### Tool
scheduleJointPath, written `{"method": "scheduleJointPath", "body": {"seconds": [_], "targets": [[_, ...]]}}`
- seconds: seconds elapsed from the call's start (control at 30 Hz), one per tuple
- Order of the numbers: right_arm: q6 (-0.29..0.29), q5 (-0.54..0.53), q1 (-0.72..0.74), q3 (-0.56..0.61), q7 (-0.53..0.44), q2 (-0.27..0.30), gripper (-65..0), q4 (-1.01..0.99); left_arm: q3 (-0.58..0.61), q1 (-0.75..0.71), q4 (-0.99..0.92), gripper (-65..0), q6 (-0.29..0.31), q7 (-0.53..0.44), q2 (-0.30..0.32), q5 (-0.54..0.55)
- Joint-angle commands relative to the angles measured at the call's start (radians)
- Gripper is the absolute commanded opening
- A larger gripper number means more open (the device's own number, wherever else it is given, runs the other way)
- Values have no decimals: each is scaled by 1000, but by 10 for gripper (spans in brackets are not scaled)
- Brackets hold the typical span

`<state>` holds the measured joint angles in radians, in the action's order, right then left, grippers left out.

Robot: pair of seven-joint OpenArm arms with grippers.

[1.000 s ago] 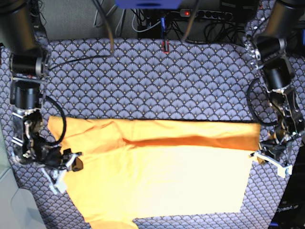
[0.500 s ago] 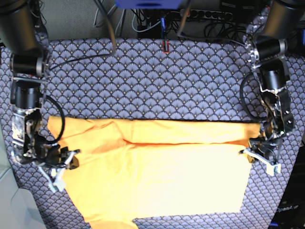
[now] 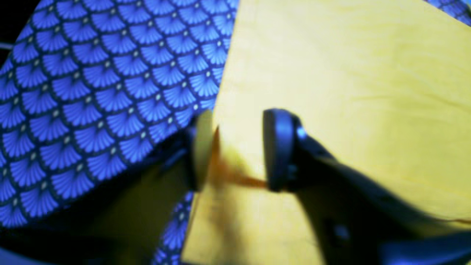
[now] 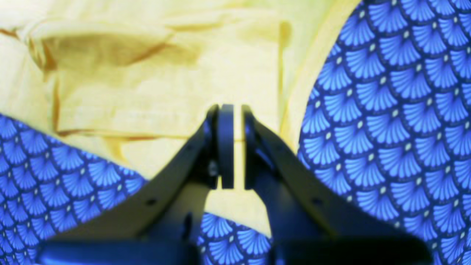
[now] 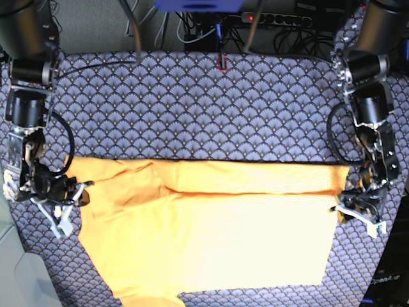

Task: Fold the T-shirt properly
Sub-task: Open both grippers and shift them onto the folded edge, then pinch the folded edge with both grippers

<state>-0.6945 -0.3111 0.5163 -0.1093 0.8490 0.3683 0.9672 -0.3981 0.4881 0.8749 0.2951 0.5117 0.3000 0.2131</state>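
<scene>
Fingers [image 3: 276, 147] parted over T-shirt [image 5: 211, 230] edge — patterned cloth [image 5: 211, 109] beneath

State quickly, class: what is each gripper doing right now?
Left gripper: open, straddling the T-shirt edge.
Right gripper: shut; holding anything cannot be told.

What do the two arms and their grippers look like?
Both arms are black, with cylindrical segments and loose black cables. The left gripper and right gripper have pale, whitish brackets in the base view; up close, the fingers are dark, flat and narrow.
</scene>
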Motion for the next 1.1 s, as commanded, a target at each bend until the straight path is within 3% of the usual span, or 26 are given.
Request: {"method": "scheduleJointPath", "body": {"seconds": [0.0, 0.07, 0.13, 0.43, 0.63, 0.9, 1.07], "targets": [[-4, -13, 18, -5, -10, 16, -599, 17, 0, 31, 19, -316, 6, -31, 12, 12], [-4, -15, -3, -5, -10, 21, -599, 20, 3, 31, 20, -217, 8, -72, 8, 12], [-4, -15, -41, -7, -10, 21, -599, 52, 3, 25, 28, -158, 8, -104, 6, 19], [-4, -9, -150, -94, -18, 27, -599, 149, -5, -90, 28, -257, 8, -111, 6, 22], [-4, -7, -91, -105, -20, 59, -596, 37, -5, -124, 22, -198, 9, -112, -25, 22], [-4, -13, -54, -106, -63, 64, -421, -110, -5, -124, 27, -183, 9, -112, -41, 22], [-4, -24, -81, -108, -67, 45, -379, -110, -5, -124, 17, -183, 9, -112, -40, 21]]}}
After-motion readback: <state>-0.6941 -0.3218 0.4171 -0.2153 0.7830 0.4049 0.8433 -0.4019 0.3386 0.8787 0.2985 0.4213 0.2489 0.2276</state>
